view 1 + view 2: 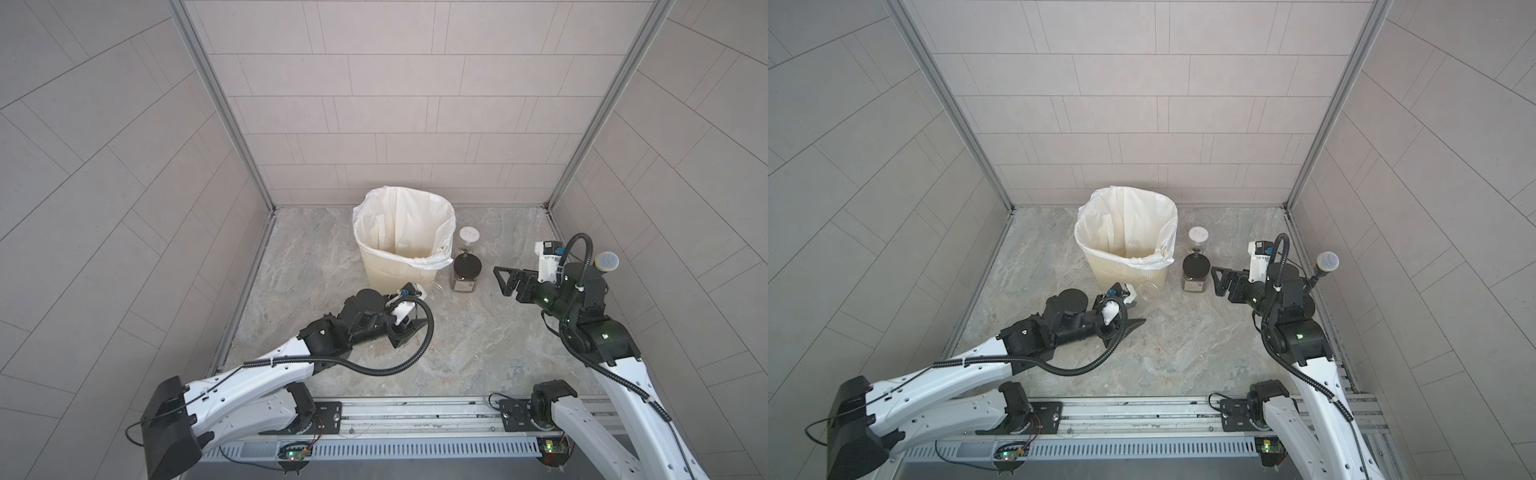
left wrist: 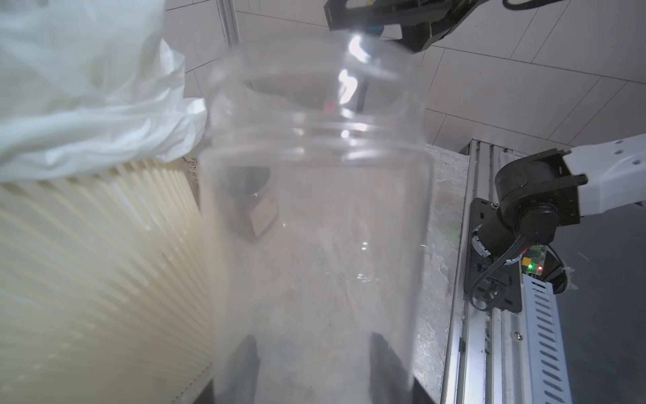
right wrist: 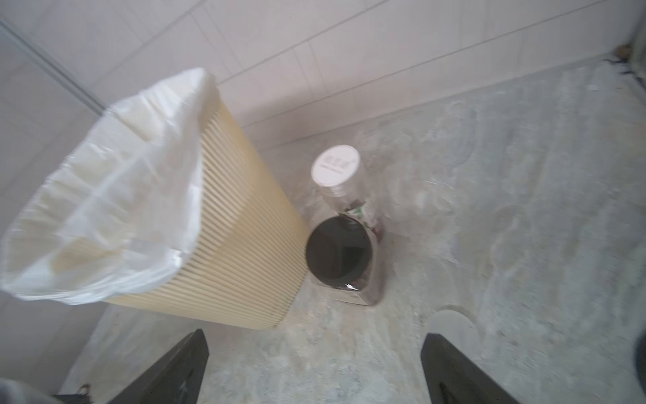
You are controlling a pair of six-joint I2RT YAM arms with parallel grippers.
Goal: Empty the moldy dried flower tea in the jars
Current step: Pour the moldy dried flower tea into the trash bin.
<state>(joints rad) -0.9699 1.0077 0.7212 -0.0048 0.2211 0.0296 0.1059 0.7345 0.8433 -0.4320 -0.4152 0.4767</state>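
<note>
My left gripper (image 2: 316, 367) is shut on a clear lidless jar (image 2: 314, 210), with both fingers seen through its wall. No tea shows inside it. In both top views this jar (image 1: 435, 291) (image 1: 1150, 291) lies tilted low beside the bin's front. A black-lidded jar (image 1: 466, 270) (image 3: 337, 252) and a white-lidded jar (image 1: 469, 237) (image 3: 335, 164) stand upright right of the bin. Dark reddish tea (image 3: 375, 227) shows through their walls. My right gripper (image 1: 500, 281) (image 3: 314, 337) hangs open and holds nothing, just right of the black-lidded jar.
The cream ribbed bin (image 1: 386, 270) (image 3: 237, 245) with a white liner stands at the back middle. A pale round disc (image 3: 454, 325) lies on the stone table by my right finger. Tiled walls close in three sides. The rail (image 1: 415, 415) runs along the front.
</note>
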